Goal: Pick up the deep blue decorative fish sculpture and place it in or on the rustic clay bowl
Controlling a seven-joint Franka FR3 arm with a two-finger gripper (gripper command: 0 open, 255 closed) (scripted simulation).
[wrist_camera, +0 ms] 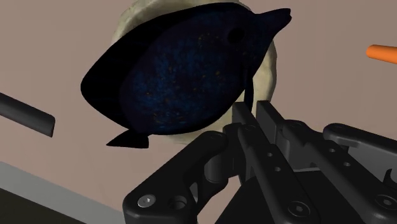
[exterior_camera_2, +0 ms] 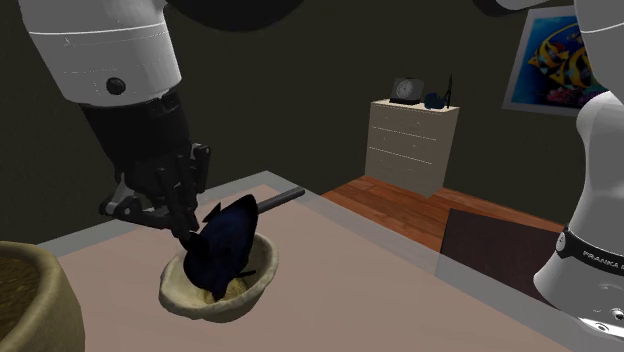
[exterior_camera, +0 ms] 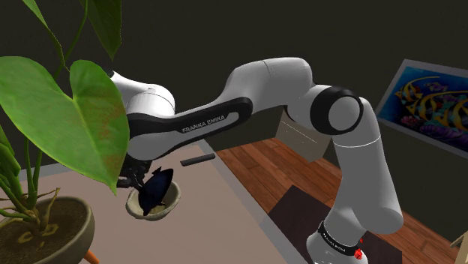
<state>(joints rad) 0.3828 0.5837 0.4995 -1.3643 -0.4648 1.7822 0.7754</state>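
Shoulder view has the hand (exterior_camera: 139, 180) low over the counter (exterior_camera: 214, 221), beside the pale, rough-sided bowl (exterior_camera: 174, 199), with the fish sculpture (exterior_camera: 157, 187) standing on edge, its lower part inside the bowl and its upper fin above the rim. From the wrist view the two fingers sit nearly together on a thin dark fin at the fish's edge, so I judge the hand clamped on the fish by that fin alone. The main risk lies in the release: the fish is a flat, upright body that seems to be propped only by the grip, and once the fingers part it will probably fall onto its side. If it topples toward the low part of the rim it could slide out onto the counter. A fin catching on a finger as the hand lifts could drag the fish out with it, or tip the shallow bowl. A dark flat bar (exterior_camera_2: 280, 198) lies just behind the bowl and could be nudged by a wide retreat. The fish itself is a very deep blue, almost black in this dim light, finely speckled, with a broad oval body, pointed fins, a small tail and a dark round eye spot.
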